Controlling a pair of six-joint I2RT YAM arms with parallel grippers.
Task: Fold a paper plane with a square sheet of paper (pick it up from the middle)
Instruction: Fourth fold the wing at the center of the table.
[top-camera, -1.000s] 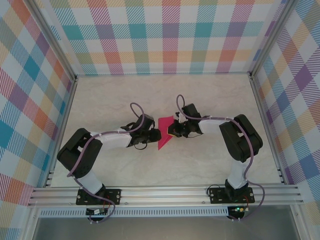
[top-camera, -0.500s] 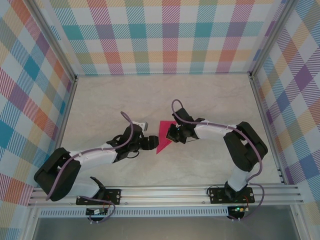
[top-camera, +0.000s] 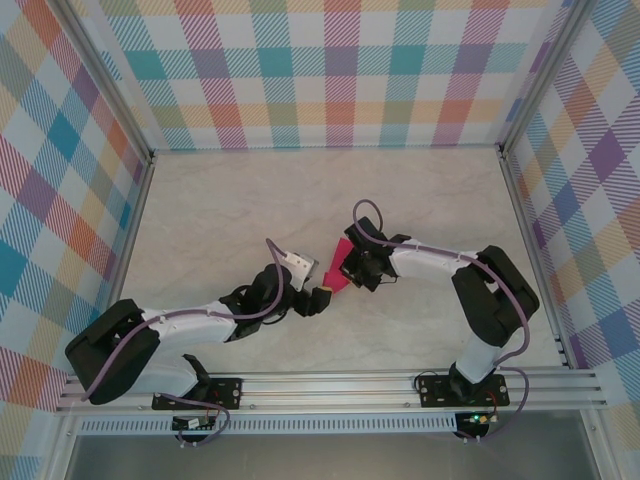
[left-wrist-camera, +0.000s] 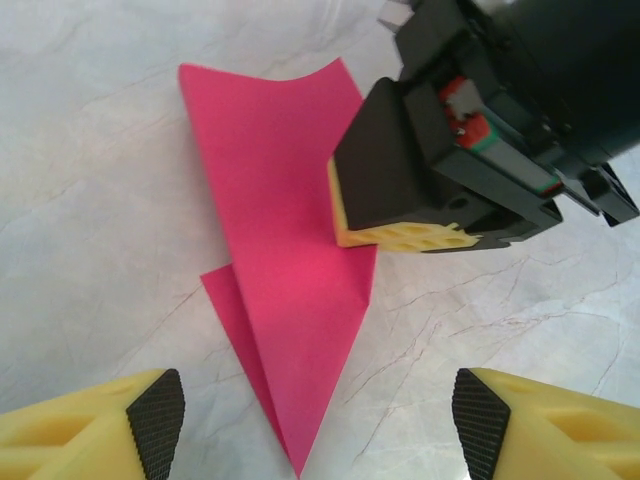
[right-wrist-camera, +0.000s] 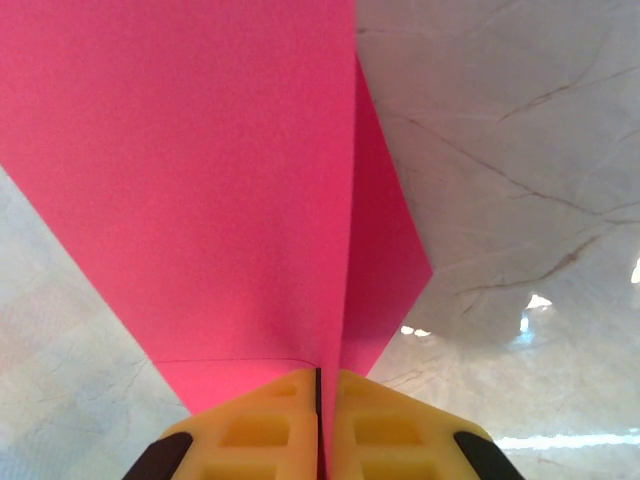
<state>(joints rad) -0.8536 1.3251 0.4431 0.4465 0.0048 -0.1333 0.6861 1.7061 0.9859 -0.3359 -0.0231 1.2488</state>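
The paper plane (top-camera: 341, 262) is crimson-pink paper folded to a narrow pointed dart, lying mid-table. In the left wrist view the paper plane (left-wrist-camera: 285, 230) points toward the camera, one wing flap showing at its left. My right gripper (top-camera: 353, 272) is shut on it. In the right wrist view its yellow fingers (right-wrist-camera: 262, 430) pinch the centre fold of the plane (right-wrist-camera: 200, 180). My left gripper (left-wrist-camera: 320, 410) is open, its pads either side of the pointed tip and apart from it. From above, the left gripper (top-camera: 318, 292) sits just front-left of the plane.
The marble-patterned table (top-camera: 220, 210) is walled by plaid panels (top-camera: 330, 70) at the back and both sides. An aluminium rail (top-camera: 330, 390) carrying both arm bases runs along the near edge.
My left gripper has opened, and its arm has risen and stretched right to the plane's tip. The right gripper, still shut, turned the paper and shifted it slightly to the right.
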